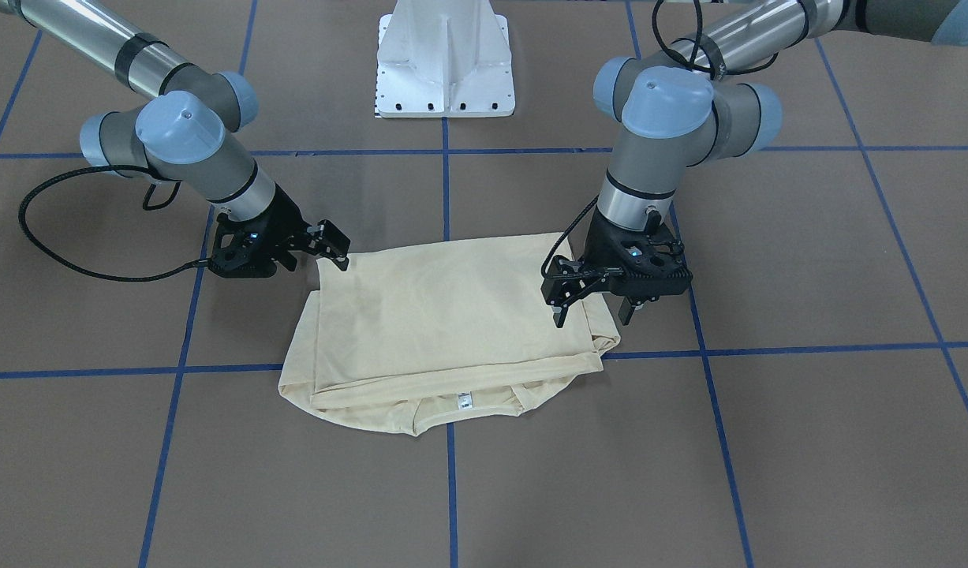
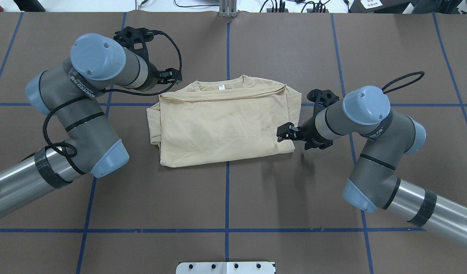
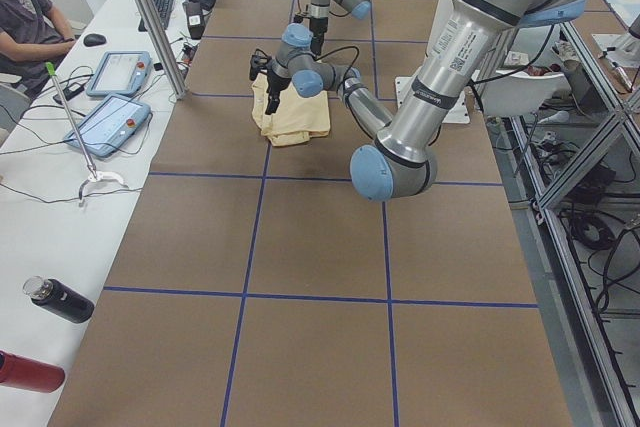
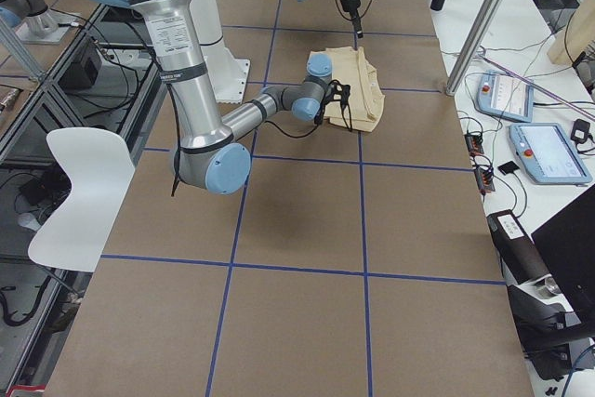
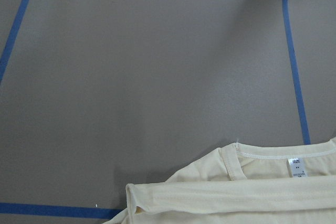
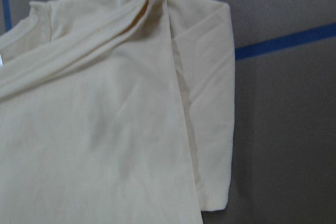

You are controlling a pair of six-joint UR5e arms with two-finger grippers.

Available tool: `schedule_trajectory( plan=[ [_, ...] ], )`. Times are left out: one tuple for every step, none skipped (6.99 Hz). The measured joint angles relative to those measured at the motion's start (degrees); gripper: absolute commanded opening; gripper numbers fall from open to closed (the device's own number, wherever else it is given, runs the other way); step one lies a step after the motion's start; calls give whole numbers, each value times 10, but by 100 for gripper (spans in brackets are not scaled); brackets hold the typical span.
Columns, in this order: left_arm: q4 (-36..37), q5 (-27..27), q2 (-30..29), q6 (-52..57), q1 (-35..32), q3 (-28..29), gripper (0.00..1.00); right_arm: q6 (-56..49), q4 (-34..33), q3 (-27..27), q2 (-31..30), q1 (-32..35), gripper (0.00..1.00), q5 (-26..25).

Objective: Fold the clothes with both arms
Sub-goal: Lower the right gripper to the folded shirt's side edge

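Centrally on the worktop [image 2: 256,198], the folded T-shirt [image 2: 222,125] lies collar toward the far edge. The left gripper [image 1: 592,314] has jaws wide above a shoulder corner, presumably sparing the fold. The right gripper [image 2: 284,134] sits at the near corner, jaw state indiscernible.

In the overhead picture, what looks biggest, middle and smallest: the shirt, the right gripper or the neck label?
1. shirt
2. right gripper, which sits nearer the camera, but the order is clear
3. neck label

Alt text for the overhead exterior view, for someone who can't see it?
A cream T-shirt lies folded into a rough rectangle on the table, neck label at its far edge. The left gripper is by its far-left corner, the right gripper at its right edge.
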Motion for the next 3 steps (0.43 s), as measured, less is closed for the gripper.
schedule_trajectory(
  plan=[
    [0, 2, 0, -1, 0, 0, 99, 0, 0, 0, -3, -10, 91, -4],
    [0, 3, 0, -1, 0, 0, 99, 0, 0, 0, -5, -14, 80, -5],
    [1, 3, 0, -1, 0, 0, 99, 0, 0, 1, -5, -15, 59, -5]
  ],
)
